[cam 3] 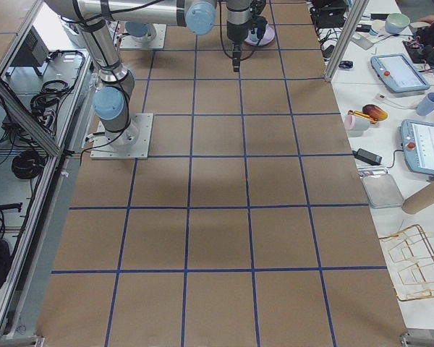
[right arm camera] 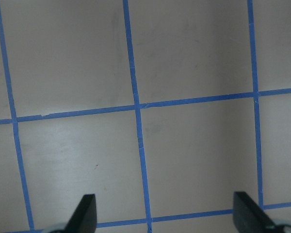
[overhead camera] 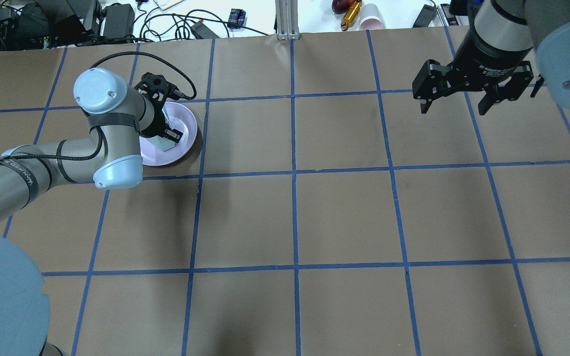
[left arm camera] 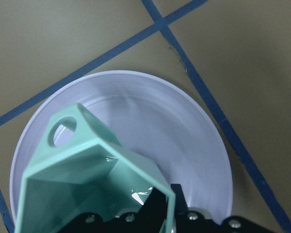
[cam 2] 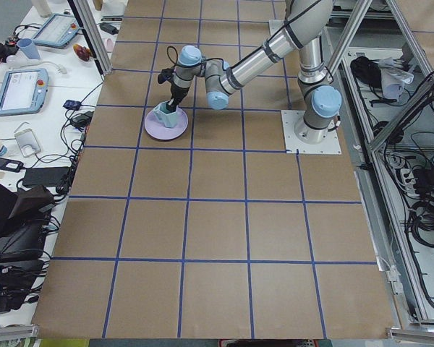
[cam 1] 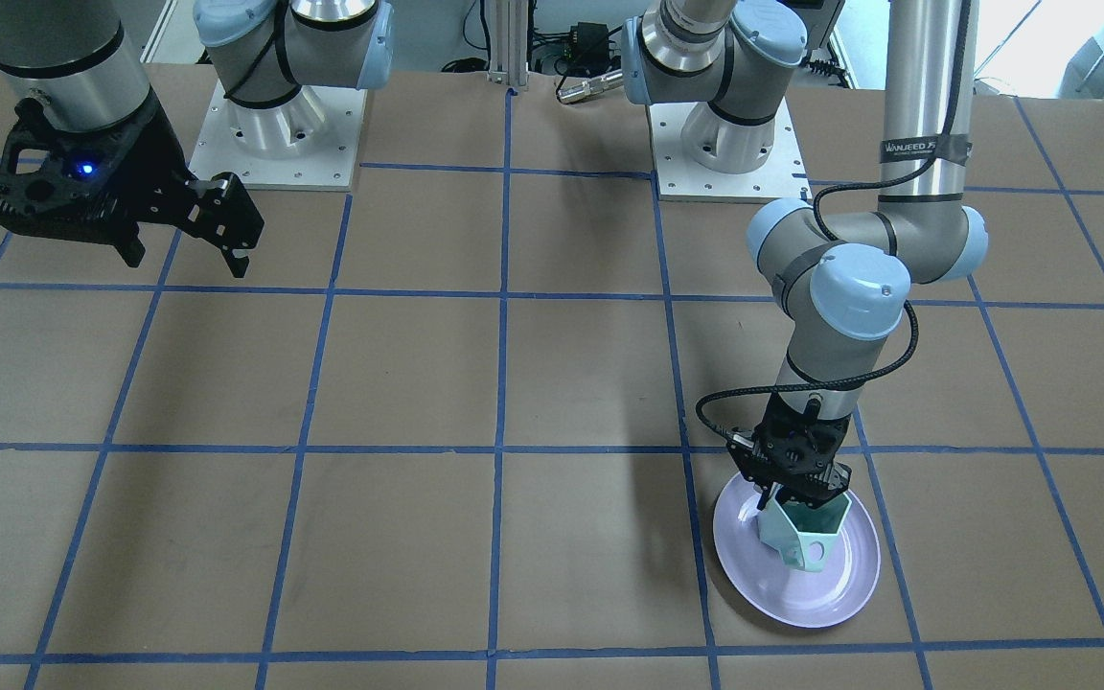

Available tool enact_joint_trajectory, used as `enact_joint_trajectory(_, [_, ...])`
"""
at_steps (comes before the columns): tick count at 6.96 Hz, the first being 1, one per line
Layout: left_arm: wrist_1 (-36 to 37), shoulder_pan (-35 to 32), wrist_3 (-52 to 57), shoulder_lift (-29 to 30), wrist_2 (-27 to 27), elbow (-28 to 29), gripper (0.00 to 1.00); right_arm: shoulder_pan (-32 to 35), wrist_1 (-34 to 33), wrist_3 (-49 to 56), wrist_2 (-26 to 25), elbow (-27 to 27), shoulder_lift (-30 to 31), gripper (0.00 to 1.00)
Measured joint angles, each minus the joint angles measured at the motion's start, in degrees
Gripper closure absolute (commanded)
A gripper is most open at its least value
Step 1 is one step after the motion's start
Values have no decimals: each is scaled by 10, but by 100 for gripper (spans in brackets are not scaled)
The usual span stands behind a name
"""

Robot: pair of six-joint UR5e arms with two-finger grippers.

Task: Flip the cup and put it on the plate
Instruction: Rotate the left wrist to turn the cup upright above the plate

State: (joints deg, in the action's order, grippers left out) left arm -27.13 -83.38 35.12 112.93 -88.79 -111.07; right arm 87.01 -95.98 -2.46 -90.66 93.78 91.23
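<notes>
The mint-green faceted cup (cam 1: pixel 806 539) stands mouth up and slightly tilted over the middle of the lavender plate (cam 1: pixel 801 606). Its handle points away from the robot. My left gripper (cam 1: pixel 794 494) comes down from above and is shut on the cup's rim. In the left wrist view a finger (left arm camera: pixel 161 204) clamps the cup's wall (left arm camera: pixel 87 165) above the plate (left arm camera: pixel 189 141). I cannot tell whether the base touches the plate. My right gripper (cam 1: pixel 188 261) is open and empty, high above the table on the far side; its fingertips (right arm camera: pixel 86 213) frame bare table.
The brown table (overhead camera: pixel 344 212) carries a blue tape grid. The plate (overhead camera: pixel 187 129) lies at the far left in the overhead view. Cables and small items lie beyond the far edge (overhead camera: pixel 359 15). Two arm bases stand at the robot's side (cam 1: pixel 279 134).
</notes>
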Motion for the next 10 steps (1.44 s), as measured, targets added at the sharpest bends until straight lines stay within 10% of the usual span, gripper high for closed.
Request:
enact_joint_trajectory(1, [-2, 0, 0, 1, 0, 0, 6, 0, 0, 0, 0, 0, 0, 0])
enact_joint_trajectory(2, [-4, 0, 0, 2, 0, 0, 2, 0, 0, 0, 0, 0, 0, 0])
enact_joint_trajectory(10, [-15, 1, -10, 3, 3, 1, 0, 0, 0, 0, 0, 0, 0, 0])
